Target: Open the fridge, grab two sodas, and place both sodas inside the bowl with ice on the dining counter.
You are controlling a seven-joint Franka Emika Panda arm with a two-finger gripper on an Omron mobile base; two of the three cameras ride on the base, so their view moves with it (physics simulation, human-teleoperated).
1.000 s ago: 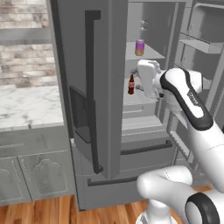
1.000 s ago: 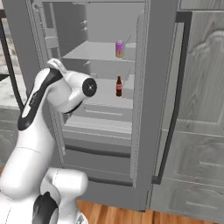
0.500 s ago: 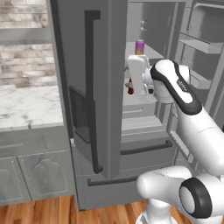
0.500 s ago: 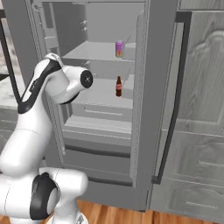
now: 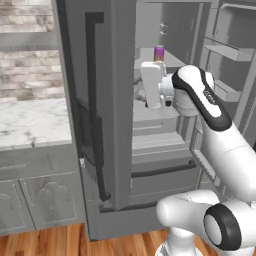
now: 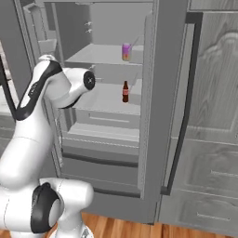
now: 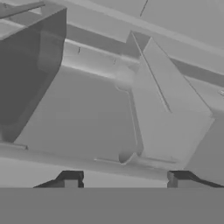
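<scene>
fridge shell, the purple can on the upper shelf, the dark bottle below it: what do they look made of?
Fridge: looks like matte grey painted or brushed metal; flat, even tone without glare. Purple can: probably aluminium with a printed purple-to-orange wrap; too small to confirm any sheen. Dark bottle: narrow neck, dark reddish-brown body with a red label, so glass or plastic; the render leaves that open.

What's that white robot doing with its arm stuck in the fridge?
It is pushing the left fridge door further open. The fridge stands with both doors open, and the arm reaches inside at shelf height. A purple soda can sits on the upper shelf and a reddish bottle on the shelf below. The gripper holds nothing, its fingers apart with nothing between them.
</scene>
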